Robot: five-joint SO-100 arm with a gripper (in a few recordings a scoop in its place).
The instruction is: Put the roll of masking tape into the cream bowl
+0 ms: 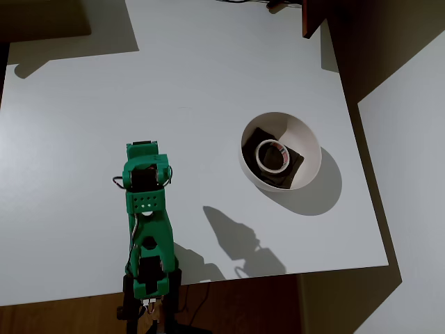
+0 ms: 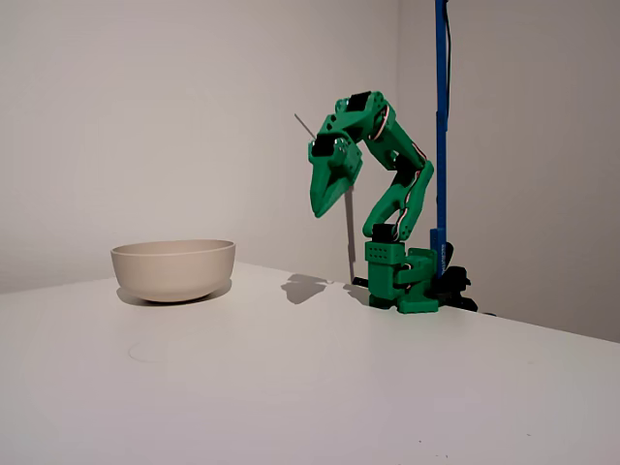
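Observation:
The roll of masking tape (image 1: 260,156) lies flat inside the cream bowl (image 1: 306,136), resting on dark brown square pieces (image 1: 295,170). In the fixed view the cream bowl (image 2: 174,269) stands on the white table at the left, and its wall hides the tape. The green arm (image 1: 146,202) is folded up over its base, well to the left of the bowl in the overhead view. My gripper (image 2: 321,210) hangs high above the table and points down, its jaws closed to a point with nothing between them. It is well clear of the bowl.
The white table (image 1: 174,83) ends just right of the bowl and just below the arm's base in the overhead view. A dark wooden piece (image 1: 313,21) stands at the far right corner. A blue pole (image 2: 441,116) rises behind the arm's base.

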